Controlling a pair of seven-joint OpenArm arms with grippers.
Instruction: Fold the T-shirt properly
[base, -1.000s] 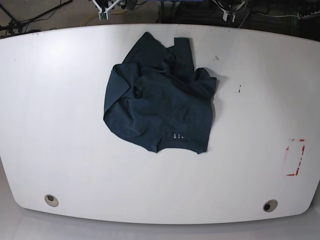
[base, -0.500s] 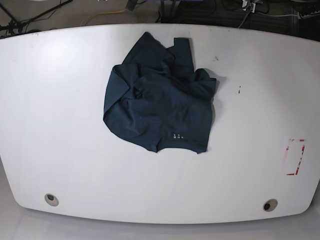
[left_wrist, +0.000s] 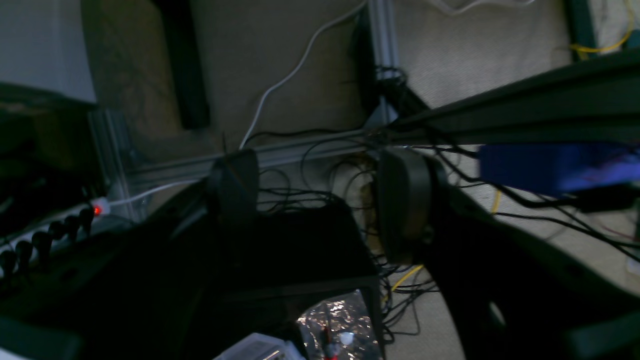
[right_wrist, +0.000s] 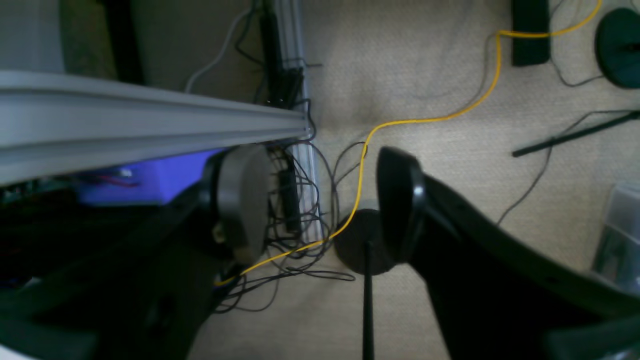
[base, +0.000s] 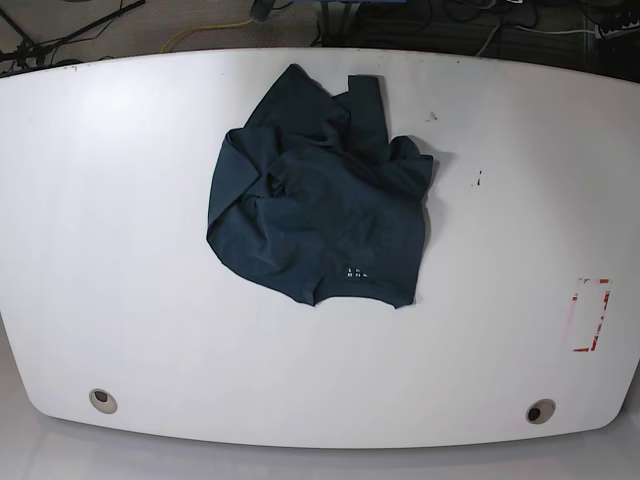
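One dark navy-teal cloth T-shirt (base: 318, 205) is lying crumpled mid-table on the white oval table (base: 120, 250). Both grippers, left gripper (left_wrist: 320, 200) and right gripper (right_wrist: 320, 200), are hanging off-table with jaws spread, empty. Spreading the shirt flat first is advisable, pinching opposite edges evenly.

The crumpled dark navy-teal cloth T-shirt (base: 320, 200) lies bunched over itself, so its sleeves and neckline cannot be told apart, and the small white mark (base: 355, 271) near its hem is too small to read. Neither wrist view shows the shirt or the white bench (base: 120, 250). Below the left jaws, a glittering patch (left_wrist: 335, 320) is too dark and blurred to identify.
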